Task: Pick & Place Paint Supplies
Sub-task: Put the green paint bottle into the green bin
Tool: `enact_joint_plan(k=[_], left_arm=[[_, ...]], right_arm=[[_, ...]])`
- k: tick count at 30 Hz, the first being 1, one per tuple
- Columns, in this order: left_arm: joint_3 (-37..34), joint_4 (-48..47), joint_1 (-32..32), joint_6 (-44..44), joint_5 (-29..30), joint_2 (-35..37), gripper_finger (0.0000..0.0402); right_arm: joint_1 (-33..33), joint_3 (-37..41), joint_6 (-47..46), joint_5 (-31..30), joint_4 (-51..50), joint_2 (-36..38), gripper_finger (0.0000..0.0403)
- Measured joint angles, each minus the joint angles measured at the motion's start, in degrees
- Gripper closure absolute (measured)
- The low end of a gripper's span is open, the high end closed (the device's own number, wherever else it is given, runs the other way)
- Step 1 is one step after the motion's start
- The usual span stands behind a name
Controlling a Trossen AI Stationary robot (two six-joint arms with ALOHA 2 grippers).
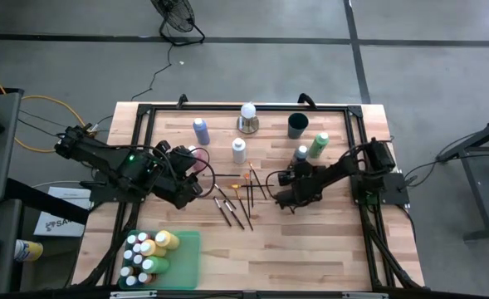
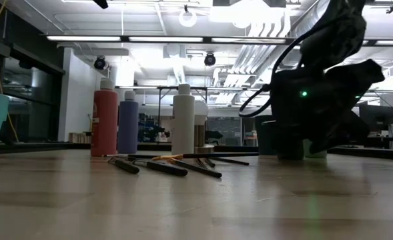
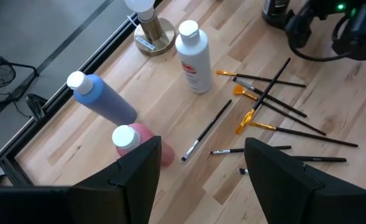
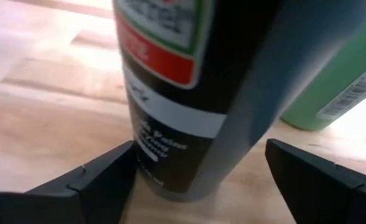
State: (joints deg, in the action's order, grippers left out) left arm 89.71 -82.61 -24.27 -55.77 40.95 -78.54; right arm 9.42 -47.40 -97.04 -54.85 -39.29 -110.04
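Dark plastic paint bottle with a red-and-white label (image 4: 170, 93) stands between my right claw's (image 1: 295, 184) wide-open fingers at about 2 o'clock on the table, not yet gripped. Green bottle (image 1: 319, 145) just behind it. My left claw (image 1: 188, 176) hovers open near the pink bottle (image 3: 136, 142). Green tray (image 1: 190, 259) at 7 o'clock holds several bottles; four or five bottles and the scattered brushes (image 1: 240, 198) remain.

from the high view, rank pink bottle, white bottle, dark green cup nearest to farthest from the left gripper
From the left gripper:
1. Pink bottle, right beside it.
2. White bottle, toward the table's middle.
3. Dark green cup, far off near the back rail, on the right arm's side.
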Motion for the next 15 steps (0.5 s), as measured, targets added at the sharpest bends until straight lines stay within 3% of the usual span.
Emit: enact_joint_plan(k=[10,15], left_arm=[[0.0,0.0,0.0,0.0,0.0,0.0,0.0177],[0.0,0.0,0.0,0.0,0.0,0.0,0.0177]], right_arm=[[-5.5,0.0,0.3,-0.1,2.7,0.0,0.0137],[-6.6,0.0,6.1,1.6,7.0,0.1,0.0185]])
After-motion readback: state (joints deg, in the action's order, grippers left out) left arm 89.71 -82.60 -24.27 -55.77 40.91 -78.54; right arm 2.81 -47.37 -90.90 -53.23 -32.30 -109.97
